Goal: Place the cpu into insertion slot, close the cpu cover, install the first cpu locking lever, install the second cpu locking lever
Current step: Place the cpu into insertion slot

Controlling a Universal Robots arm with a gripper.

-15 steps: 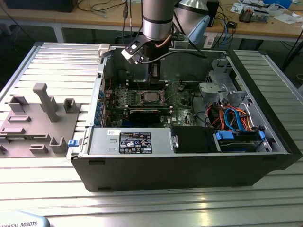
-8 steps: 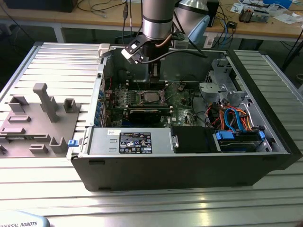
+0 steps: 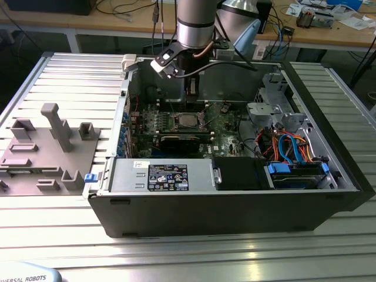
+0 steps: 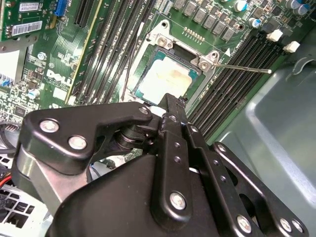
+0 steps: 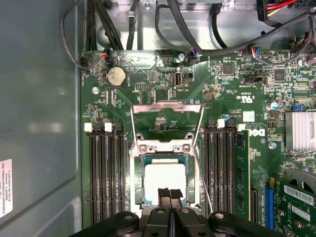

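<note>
Over the socket (image 5: 140,177): hand (image 5: 171,193) narrow, fingers together, nothing seen between them, just above the chip (image 5: 165,178).
Chip: lies flat within the socket on the green board (image 5: 232,98).
Cover (image 5: 167,105): swung open, clear of the chip.
Step, as judged: closing the cover.
Care: no forcing.
</note>
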